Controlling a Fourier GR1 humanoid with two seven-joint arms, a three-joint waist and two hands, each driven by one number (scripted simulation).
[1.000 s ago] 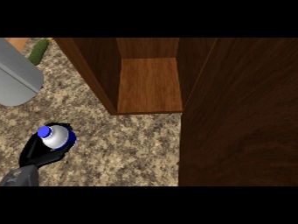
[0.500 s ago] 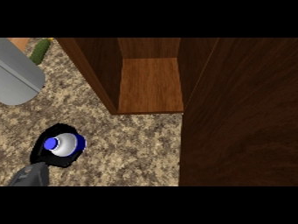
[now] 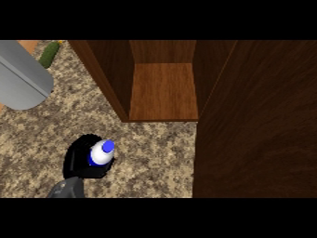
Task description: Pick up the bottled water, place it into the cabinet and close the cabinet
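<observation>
the bottle (image 3: 101, 153) is held upright above the speckled counter (image 3: 23, 139), near the lower left of the head view and in front of the open cabinet (image 3: 162, 90). a black hand (image 3: 78, 163) comes in from the lower edge on a grey forearm (image 3: 64, 189) and curls around the bottle body, hiding most of it. which arm this is cannot be told from the view. the wrap at mid-body looks like a side grasp, probably so the bottle stays vertical for the carry and can go straight onto the cabinet floor. the cabinet's wooden bottom panel is bare and faces the bottle, so the path in looks short and unobstructed. the dark wood door (image 3: 270, 121) is swung wide on the right, filling that side, which leaves the opening free but means it has to be pushed round afterwards. seen from above, the bottle shows a white rounded shoulder and a blue cap, with a blue band just visible below the shoulder. a large grey cylinder (image 3: 13, 74) sits at the upper left with a green object (image 3: 49, 54) beyond it, both well apart from the bottle.
</observation>
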